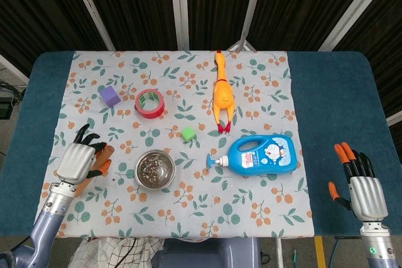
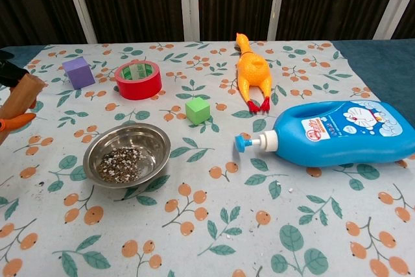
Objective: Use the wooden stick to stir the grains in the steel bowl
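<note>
While the left hand (image 1: 77, 162) sits over the left edge of the floral tablecloth (image 1: 264, 73), its fingers are curled around one brown wooden stick (image 2: 17, 99), gripping it. One end of the stick projects past the fingers toward the table centre; in the chest view the stick is tilted, with its upper end pointing up and to the right at the left frame edge. The stick is clear of the bowl.

One round steel bowl (image 1: 154, 169) stands just to the right of the left hand, apart from it. Mixed dark and pale grains (image 2: 119, 164) cover its bottom.

Further out, the cloth carries the following items, one of each:
- one green cube (image 1: 188, 133), beyond the bowl and slightly right of it;
- one red roll of tape (image 1: 149, 104), lying flat, beyond the bowl;
- one purple cube (image 1: 109, 96), left of the tape roll;
- one yellow rubber chicken (image 1: 221, 95), lying lengthwise with its red feet toward the robot;
- one blue detergent bottle (image 1: 261, 154), lying on its side right of the bowl, pump nozzle pointing at the bowl.

At the right side, the right hand (image 1: 361, 186) is over the blue table (image 1: 339, 105), well apart from all items. Its fingers are extended and spread, and it holds nothing.
</note>
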Controlling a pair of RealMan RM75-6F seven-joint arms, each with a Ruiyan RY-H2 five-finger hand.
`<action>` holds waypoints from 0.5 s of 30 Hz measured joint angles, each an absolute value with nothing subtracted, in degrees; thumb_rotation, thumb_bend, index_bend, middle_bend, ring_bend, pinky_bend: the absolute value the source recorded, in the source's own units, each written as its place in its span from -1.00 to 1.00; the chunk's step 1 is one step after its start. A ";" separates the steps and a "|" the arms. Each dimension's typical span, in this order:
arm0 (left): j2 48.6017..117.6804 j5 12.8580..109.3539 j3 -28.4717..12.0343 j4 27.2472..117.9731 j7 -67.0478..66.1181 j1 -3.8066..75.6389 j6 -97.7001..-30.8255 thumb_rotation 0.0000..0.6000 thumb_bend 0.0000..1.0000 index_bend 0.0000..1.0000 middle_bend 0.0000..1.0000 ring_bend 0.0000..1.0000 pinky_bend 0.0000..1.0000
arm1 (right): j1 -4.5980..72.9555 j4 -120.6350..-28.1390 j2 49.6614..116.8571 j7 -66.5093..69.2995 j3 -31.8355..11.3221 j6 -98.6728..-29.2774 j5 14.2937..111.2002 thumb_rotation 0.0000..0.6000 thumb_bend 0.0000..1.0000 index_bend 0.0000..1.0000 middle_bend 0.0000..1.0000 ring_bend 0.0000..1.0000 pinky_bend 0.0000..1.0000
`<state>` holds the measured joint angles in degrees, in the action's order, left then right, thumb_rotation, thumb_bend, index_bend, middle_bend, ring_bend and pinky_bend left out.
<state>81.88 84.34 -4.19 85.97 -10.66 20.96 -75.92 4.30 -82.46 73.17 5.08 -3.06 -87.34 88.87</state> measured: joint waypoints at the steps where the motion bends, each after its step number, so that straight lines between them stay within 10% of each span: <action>1: 81.92 84.58 -4.42 86.33 -10.16 20.88 -76.52 1.00 1.00 0.11 0.61 -0.45 -1.00 | 4.29 -82.46 73.17 5.08 -3.06 -87.36 88.88 1.00 -0.10 -1.00 -1.00 -1.00 -1.00; 15: 82.46 88.05 -9.19 91.26 -4.60 21.56 -83.09 1.00 1.00 0.11 0.62 -0.45 -1.00 | 4.26 -82.45 73.18 5.25 -3.12 -87.39 88.79 1.00 -0.10 -1.00 -1.00 -1.00 -1.00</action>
